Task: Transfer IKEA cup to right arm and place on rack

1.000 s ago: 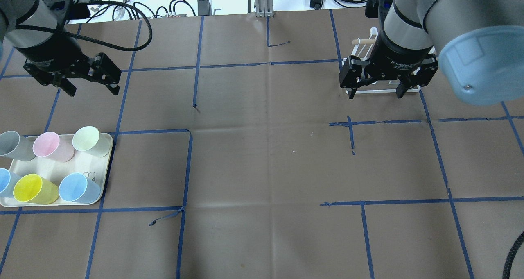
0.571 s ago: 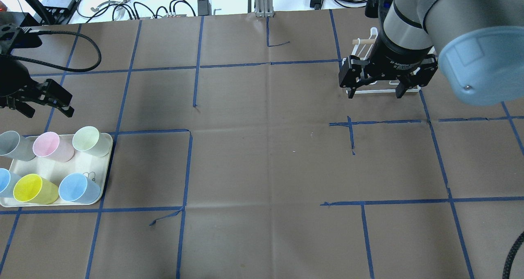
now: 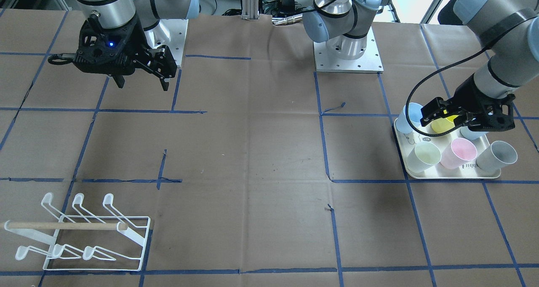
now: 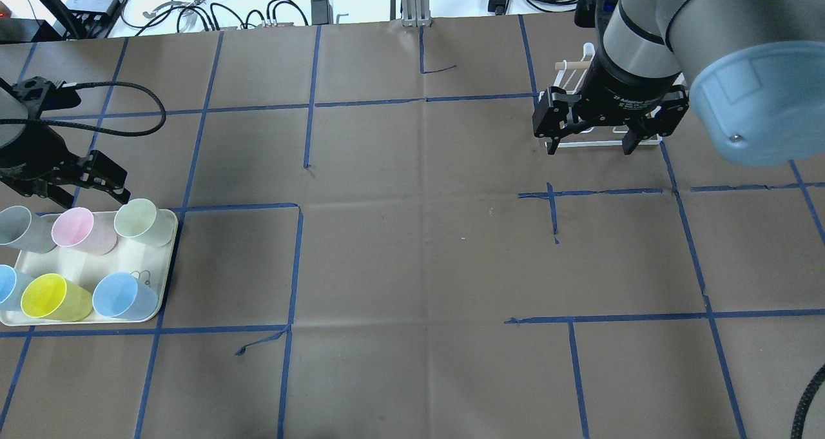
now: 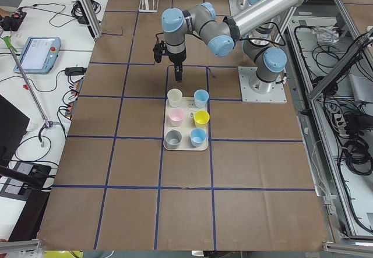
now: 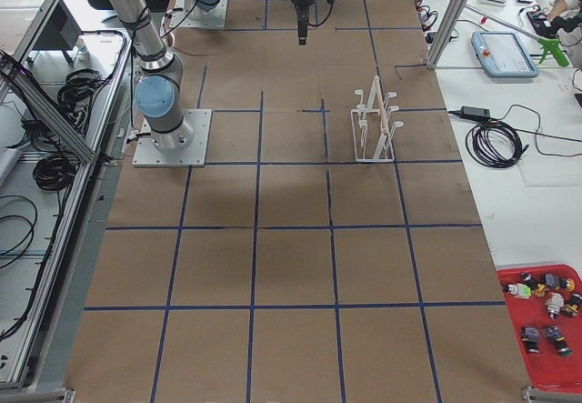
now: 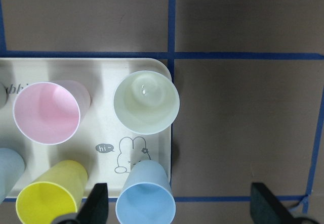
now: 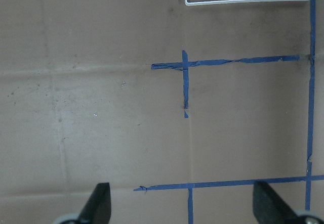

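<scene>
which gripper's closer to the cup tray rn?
Left. The left gripper hovers open just above one corner of the tray. The right gripper is at the opposite end of the table, nowhere near it.

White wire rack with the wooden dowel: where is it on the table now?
In the front-facing view the white wire rack with a wooden dowel stands lower left, on the robot's right side, beyond the right tool.

**Pastels over brown and blue**

A grey cup (image 4: 14, 224), pink cup (image 4: 72, 227), pale green cup (image 4: 135, 218), yellow cup (image 4: 44, 295) and blue cup (image 4: 116, 294) are seen on a cream tray (image 4: 169, 258) printed with a dark rabbit outline (image 7: 132, 155). The brown table (image 4: 412, 233) is gridded with blue tape (image 4: 313, 71). The rack (image 3: 132, 237) is white.
</scene>
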`<state>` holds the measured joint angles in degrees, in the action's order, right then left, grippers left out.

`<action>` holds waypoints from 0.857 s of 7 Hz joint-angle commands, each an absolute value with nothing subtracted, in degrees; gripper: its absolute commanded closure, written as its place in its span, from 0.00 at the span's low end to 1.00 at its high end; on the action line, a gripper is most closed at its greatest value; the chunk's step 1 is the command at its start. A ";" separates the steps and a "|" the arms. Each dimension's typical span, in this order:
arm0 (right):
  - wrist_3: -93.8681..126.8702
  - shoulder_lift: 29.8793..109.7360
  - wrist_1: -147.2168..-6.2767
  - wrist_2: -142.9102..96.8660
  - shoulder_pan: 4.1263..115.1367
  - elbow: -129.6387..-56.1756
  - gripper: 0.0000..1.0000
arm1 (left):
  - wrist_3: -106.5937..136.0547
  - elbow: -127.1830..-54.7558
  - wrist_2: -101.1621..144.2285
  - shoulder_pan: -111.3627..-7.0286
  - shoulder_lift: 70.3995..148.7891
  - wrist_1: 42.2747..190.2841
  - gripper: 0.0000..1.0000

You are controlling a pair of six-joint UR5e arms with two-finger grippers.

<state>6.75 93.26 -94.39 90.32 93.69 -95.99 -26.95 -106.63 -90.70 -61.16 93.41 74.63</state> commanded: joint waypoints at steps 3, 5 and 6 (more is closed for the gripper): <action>6.94 93.25 -94.48 90.35 93.69 -95.98 0.00 | -25.31 -111.01 -90.62 -61.87 99.39 64.79 0.00; 7.03 93.25 -94.48 90.26 93.69 -95.98 0.00 | -25.22 -111.18 -90.62 -63.10 101.07 63.72 0.00; 7.03 93.25 -94.48 90.26 93.69 -95.98 0.00 | -25.22 -111.27 -90.62 -63.28 101.42 63.46 0.00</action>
<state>6.99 93.25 -94.48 90.29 93.69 -95.98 -25.25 -111.14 -90.62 -62.89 100.84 63.87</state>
